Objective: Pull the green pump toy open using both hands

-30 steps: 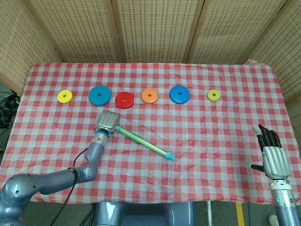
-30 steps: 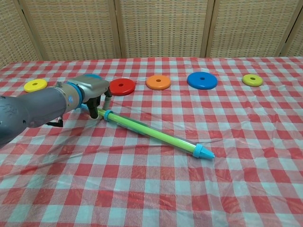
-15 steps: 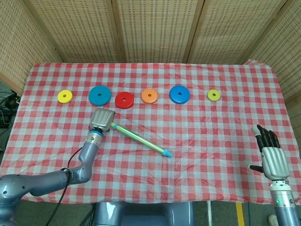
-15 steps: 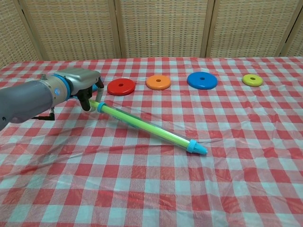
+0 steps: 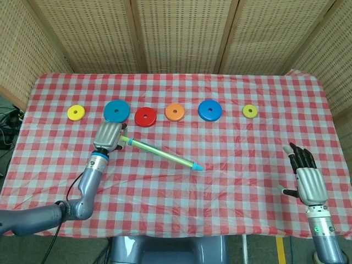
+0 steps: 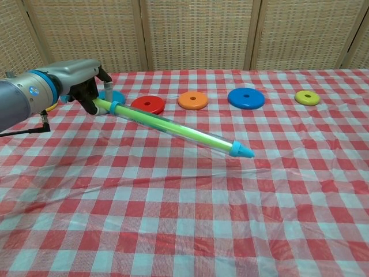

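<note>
The green pump toy is a long thin tube with a blue tip at its right end and a blue collar near its left end. My left hand grips the toy's left end and holds it raised off the checked cloth, sloping down to the right. Its blue tip hangs just above the table. My right hand shows only in the head view, near the table's front right corner, fingers spread and holding nothing, far from the toy.
A row of flat discs lies along the back: yellow, blue, red, orange, blue, small yellow. The red-and-white checked cloth covers the table. Wicker panels stand behind.
My left hand has lifted the toy off the cloth and drawn it left and back. My right hand has shifted slightly inward at the front right.
</note>
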You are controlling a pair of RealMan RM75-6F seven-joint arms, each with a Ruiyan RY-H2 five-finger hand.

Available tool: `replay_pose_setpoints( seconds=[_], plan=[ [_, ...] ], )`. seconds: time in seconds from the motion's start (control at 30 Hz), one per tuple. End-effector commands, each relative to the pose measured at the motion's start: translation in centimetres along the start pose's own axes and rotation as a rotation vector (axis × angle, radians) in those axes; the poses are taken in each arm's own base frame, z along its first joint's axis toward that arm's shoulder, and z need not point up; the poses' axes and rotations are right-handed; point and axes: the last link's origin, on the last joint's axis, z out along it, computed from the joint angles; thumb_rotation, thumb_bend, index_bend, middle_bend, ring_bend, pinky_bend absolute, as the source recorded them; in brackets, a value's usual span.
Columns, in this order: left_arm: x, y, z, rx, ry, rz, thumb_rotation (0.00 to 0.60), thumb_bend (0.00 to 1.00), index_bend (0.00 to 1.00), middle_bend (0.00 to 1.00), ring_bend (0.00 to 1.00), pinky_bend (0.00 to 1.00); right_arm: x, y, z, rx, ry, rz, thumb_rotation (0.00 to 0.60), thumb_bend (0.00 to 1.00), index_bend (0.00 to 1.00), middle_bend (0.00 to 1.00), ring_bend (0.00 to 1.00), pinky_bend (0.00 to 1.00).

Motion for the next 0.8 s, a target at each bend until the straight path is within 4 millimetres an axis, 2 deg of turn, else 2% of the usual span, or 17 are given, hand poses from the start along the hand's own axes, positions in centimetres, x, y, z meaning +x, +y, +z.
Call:
replay_pose_setpoints(
  seconds=[0.03,0.27,0.37,0.53,0.57,0.63,0.7,0.8],
  plan=[
    [1.2,-0.3,-0.5,-0.007,0.036,-0.068,0.6,0.53,0.85,0.94,0.85,0.73,0.4,-1.3,0.9,0.023,0.002,0.013,0.6,0.13,0.11,0.0,0.0,0.0],
    [3.1,0.2,-0.6,-0.02,0.057,-0.09,0.6,0.53,0.85,0.94,0.85,0.73,1.4,-2.9,2.6,0.033,-0.001,0.033,0.6,0.13,0.12,0.0,0.0,0.0],
    [4.0,0.7,-0.1,-0.021,0.06,-0.091,0.6,0.53,0.85,0.94,0.85,0.73,1.8,-4.0,3.7,0.035,0.019,0.044,0.6,0.14,0.18,0.08,0.03,0.02],
    [4.9,1.6,1.2,-0.002,0.046,-0.087,0.6,0.53,0.85,0.94,0.85,0.73,2.1,-6.8,5.3,0.073,0.048,0.032,0.6,0.15,0.29,0.37,0.31,0.23],
    [5.1,1.9,1.5,-0.001,0.045,-0.082,0.6,0.53,0.85,0.94,0.85,0.73,2.1,-7.5,5.7,0.086,0.047,0.024,0.6,0.16,0.3,0.39,0.34,0.24],
    [5.1,2.3,1.9,0.001,0.042,-0.073,0.6,0.53,0.85,0.94,0.85,0.73,2.0,-8.4,6.2,0.096,0.037,0.018,0.6,0.16,0.32,0.53,0.47,0.29],
    [5.1,2.6,2.1,0.003,0.039,-0.07,0.6,0.53,0.85,0.94,0.85,0.73,1.9,-8.9,6.5,0.098,0.024,0.013,0.6,0.16,0.33,0.61,0.56,0.31],
    [5.0,3.4,2.7,-0.001,0.033,-0.044,0.6,0.53,0.85,0.94,0.85,0.73,1.6,-10.0,7.4,0.099,-0.01,0.002,0.6,0.16,0.34,0.68,0.63,0.33]
  ],
)
